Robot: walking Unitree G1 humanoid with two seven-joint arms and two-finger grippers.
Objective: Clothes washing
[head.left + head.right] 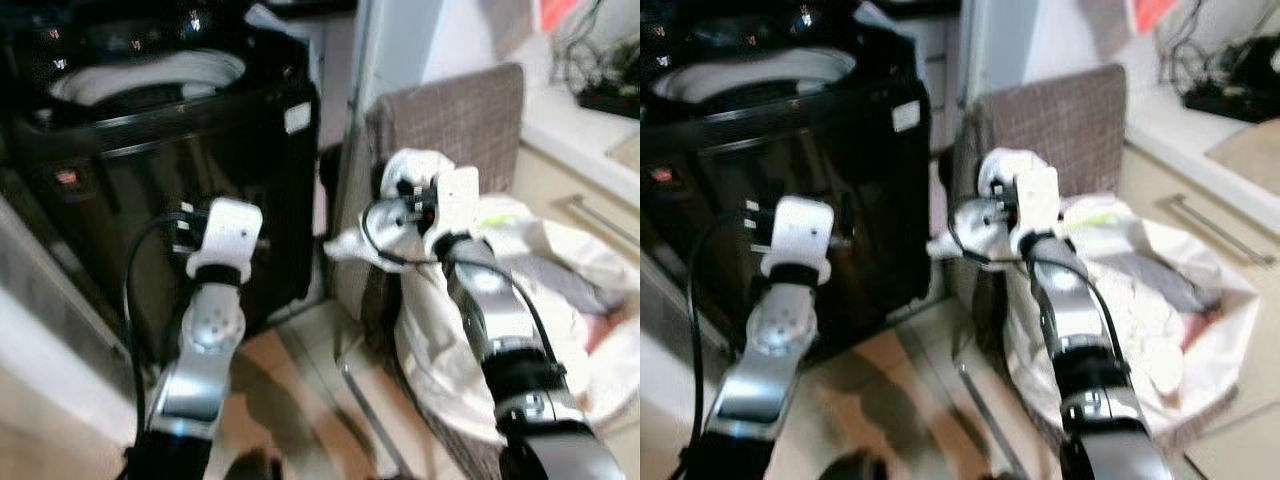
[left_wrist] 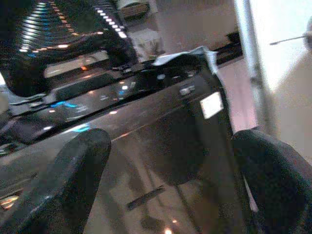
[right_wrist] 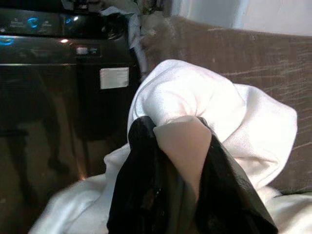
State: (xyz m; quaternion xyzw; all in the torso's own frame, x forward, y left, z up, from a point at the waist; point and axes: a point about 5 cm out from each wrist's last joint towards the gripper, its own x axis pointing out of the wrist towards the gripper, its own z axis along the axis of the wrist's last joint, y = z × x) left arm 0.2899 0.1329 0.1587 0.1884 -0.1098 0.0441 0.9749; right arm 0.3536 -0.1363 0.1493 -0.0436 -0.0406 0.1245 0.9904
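Note:
A black top-loading washing machine (image 1: 150, 140) stands at the left, with the pale rim of the drum showing in its open top. My right gripper (image 3: 178, 126) is shut on a bunched white cloth (image 3: 204, 97), held up (image 1: 420, 170) in front of the brown chair's backrest (image 1: 450, 110). The cloth's loose end (image 1: 350, 248) trails down toward the washer side. My left gripper (image 2: 170, 146) is open with nothing between its fingers (image 2: 80, 170), raised close to the machine's glossy front. The left wrist (image 1: 225, 235) hides the fingers in the head views.
The chair holds a heap of white and grey clothes (image 1: 540, 270) at the right. A pale counter with dark cables (image 1: 600, 85) and a cabinet handle (image 1: 600, 222) lie behind it. Tan floor tiles (image 1: 300, 380) run between washer and chair.

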